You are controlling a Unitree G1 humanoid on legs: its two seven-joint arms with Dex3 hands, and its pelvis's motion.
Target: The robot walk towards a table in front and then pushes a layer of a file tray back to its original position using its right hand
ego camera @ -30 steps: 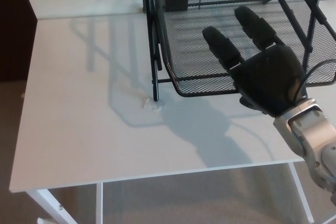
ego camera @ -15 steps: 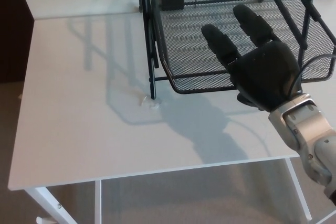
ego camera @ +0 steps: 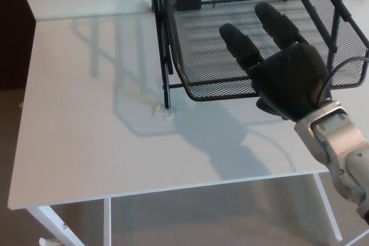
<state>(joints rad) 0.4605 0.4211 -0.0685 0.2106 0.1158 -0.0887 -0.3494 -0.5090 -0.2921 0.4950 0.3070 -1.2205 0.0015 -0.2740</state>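
File tray layer [ego camera: 230,56], the black mesh one, is sitting at the far right of the white tabletop [ego camera: 92,142], pulled out toward me so its front lip hangs forward past the upright frame [ego camera: 164,44]. That's the bit I need to shove back in.

My right hand [ego camera: 285,73] is right at that front lip. The palm sits just about at the rim's right half, and my fingers [ego camera: 242,44] are spread and stretched out flat over the mesh floor, pointing away from me and a little left. Not gripping anything, just an open hand. I can't honestly tell whether the palm is pressing the rim or floating just above it, since the hand covers the spot where they'd meet.

The key thing for the push: the layer slides front to back, so its travel line runs straight away from me, and the tray lies directly ahead of my palm. So I reckon the push should go forward along that line, heel of the hand on the lip. My worry is that I'm off to the right of centre, so it might skew in the frame instead of sliding clean.

Left hand isn't in the shot at all, so right is the only one in play.
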